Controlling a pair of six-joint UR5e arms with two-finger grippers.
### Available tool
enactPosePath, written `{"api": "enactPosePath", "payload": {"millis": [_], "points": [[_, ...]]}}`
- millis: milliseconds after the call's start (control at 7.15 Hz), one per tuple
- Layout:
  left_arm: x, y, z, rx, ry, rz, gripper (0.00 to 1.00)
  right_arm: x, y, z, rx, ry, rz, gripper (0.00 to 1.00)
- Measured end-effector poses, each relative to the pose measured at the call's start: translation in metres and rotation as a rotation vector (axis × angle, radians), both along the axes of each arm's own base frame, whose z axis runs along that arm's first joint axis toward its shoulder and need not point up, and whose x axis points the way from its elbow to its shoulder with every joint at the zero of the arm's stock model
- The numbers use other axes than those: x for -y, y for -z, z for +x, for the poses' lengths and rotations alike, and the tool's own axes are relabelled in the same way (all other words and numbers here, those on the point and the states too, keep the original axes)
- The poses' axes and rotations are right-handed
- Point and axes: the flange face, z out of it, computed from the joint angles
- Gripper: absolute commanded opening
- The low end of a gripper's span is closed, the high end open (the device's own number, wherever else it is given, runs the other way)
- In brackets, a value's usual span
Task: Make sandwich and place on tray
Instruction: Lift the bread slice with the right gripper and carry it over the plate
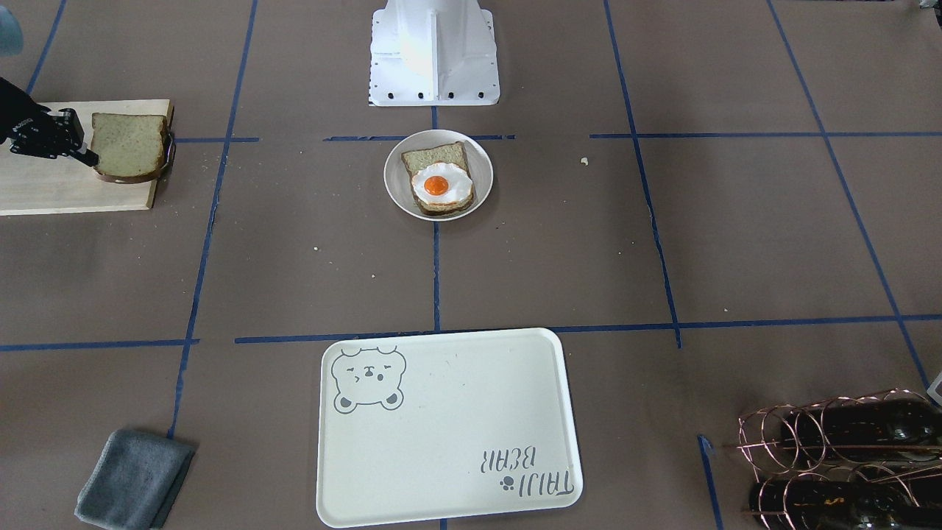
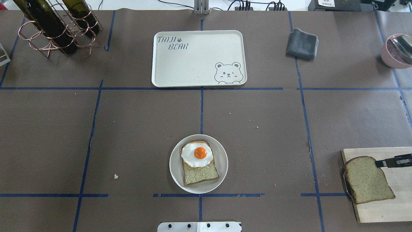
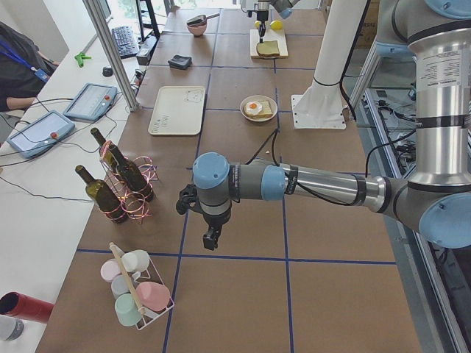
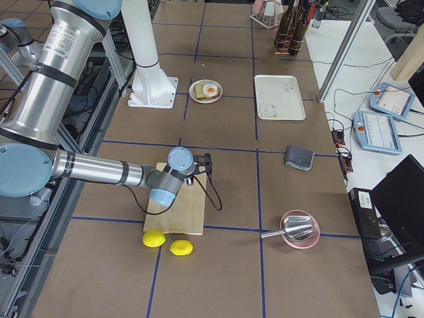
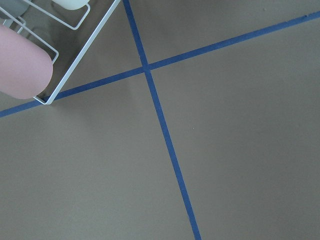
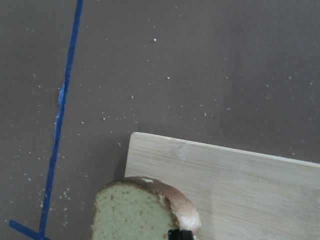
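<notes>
One bread slice (image 2: 201, 174) with the fried egg (image 2: 197, 155) on it lies in a round white dish (image 2: 222, 154) at the table's middle. The second bread slice (image 2: 367, 178) is over the wooden cutting board (image 2: 392, 206) at the right. It looks raised a little. My right gripper (image 2: 378, 163) is shut on its far corner, which also shows in the right wrist view (image 6: 132, 215). The cream tray (image 2: 193, 64) with the bear drawing lies beyond the dish with nothing on it. My left gripper (image 3: 210, 245) hangs over bare table far to the left. I cannot tell whether it is open.
A grey cloth (image 2: 302, 43) lies right of the tray. A wire rack with wine bottles (image 2: 54, 29) stands at the far left. A pink bowl with a spoon (image 2: 396, 51) is at the far right. Two lemons (image 4: 165, 243) lie beside the board. A cup rack (image 3: 136, 294) stands near my left gripper.
</notes>
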Motion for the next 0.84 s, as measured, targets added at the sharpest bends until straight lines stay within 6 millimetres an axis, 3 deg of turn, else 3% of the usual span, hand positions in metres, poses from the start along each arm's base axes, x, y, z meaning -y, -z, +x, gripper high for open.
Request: {"api": "enactPosePath", "payload": {"millis": [420, 699, 839], "points": [[0.0, 0.002, 0.0, 0.001, 0.0, 0.003, 1.0, 0.035, 0.04, -0.001, 0.116, 0.042, 0.037, 0.0], [-0.001, 0.002, 0.0, 0.0, 0.0, 0.003, 1.0, 0.073, 0.083, -0.021, 0.179, 0.063, 0.084, 0.0], [-0.001, 0.002, 0.0, 0.0, 0.0, 0.003, 1.0, 0.1, 0.114, -0.039, 0.198, 0.062, 0.085, 0.0]]}}
